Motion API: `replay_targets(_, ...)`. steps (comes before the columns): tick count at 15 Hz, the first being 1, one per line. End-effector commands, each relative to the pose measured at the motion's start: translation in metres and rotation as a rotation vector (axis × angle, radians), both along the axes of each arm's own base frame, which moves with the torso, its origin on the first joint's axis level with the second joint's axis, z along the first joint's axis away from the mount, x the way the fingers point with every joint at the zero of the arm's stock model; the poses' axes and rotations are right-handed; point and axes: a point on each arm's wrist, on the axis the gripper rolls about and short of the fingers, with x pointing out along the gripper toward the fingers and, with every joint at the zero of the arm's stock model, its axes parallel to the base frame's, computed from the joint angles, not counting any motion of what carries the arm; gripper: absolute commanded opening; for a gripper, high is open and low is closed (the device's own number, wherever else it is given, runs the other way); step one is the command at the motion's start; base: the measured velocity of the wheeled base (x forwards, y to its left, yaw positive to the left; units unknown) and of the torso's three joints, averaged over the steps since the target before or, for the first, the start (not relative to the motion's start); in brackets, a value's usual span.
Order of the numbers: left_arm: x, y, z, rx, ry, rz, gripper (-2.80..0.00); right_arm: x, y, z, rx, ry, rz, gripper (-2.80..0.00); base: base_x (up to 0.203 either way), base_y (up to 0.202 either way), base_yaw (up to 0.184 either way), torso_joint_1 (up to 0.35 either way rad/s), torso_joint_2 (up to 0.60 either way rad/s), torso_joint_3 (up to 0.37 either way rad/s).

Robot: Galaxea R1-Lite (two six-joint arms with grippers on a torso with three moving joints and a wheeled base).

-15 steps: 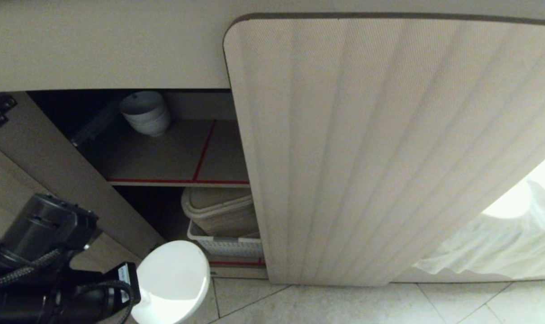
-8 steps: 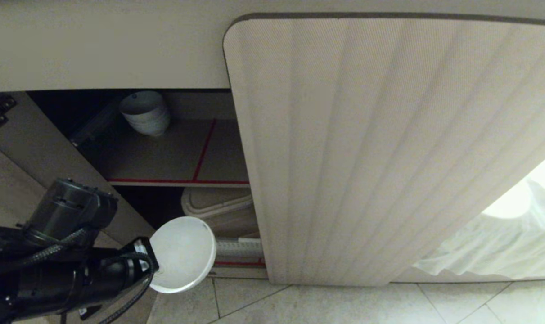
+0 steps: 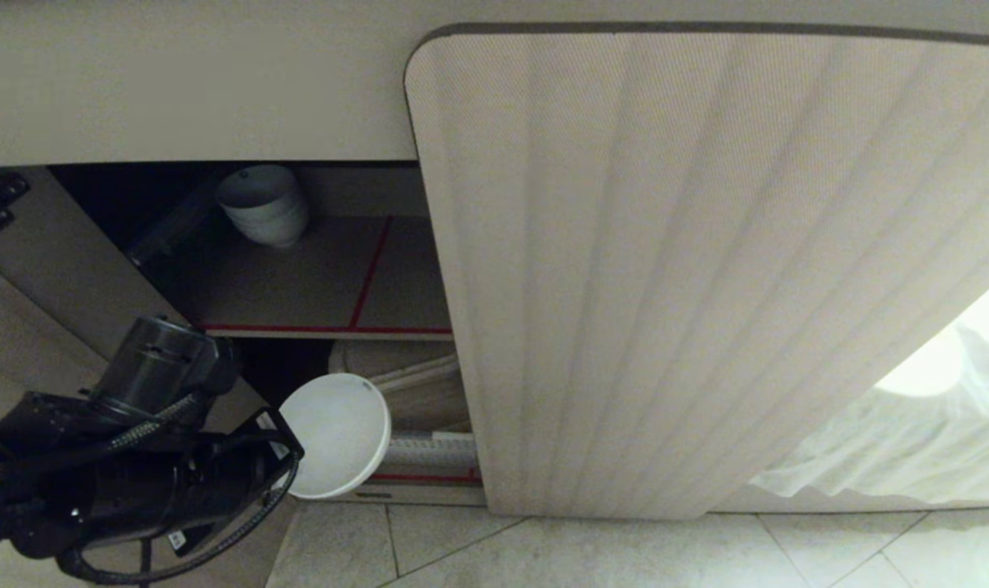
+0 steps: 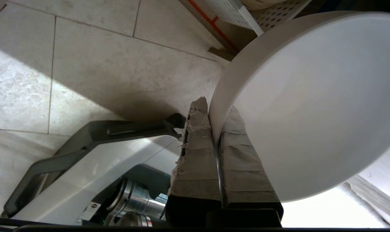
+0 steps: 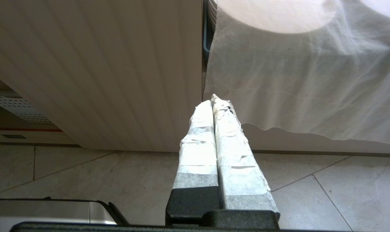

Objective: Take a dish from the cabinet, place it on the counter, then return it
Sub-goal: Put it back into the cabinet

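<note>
Raised since earlier: small round glossy white bowl [image 3: 336, 435], rim clamped in left gripper [image 4: 211, 129].
Bowl before the lower opening of the pale fluted-door cabinet [image 3: 706, 269], open room between shelf edges.

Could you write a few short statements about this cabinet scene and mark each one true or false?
1. The left gripper is shut on the rim of the dish. True.
2. The dish rests on the upper shelf. False: it is held in the air before the lower compartment, above the floor.
3. A stack of white bowls stands on the upper shelf of the cabinet. True.
4. The right gripper holds a cloth. False: it is shut on nothing, away from the white cloth.
5. Both cabinet doors are closed. False: the left side is open.
</note>
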Motion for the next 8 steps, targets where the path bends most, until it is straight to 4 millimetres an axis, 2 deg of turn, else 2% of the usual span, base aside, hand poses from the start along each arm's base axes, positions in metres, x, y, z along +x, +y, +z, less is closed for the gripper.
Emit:
replay_targets(1,0.0015,-0.0002,-0.0017,0.001,0.008,0.01,-2.8,0.0,0.0,0.0,0.0,-0.001,0.002,-2.8,0.0,0.0,0.0,0.0,0.0,0.0)
replay_targets(8,0.0073,0.0021,0.0016,0.004,-0.006,0.035,-2.8,0.0,0.0,0.0,0.0,-0.001,0.002,-2.8,0.0,0.0,0.0,0.0,0.0,0.0)
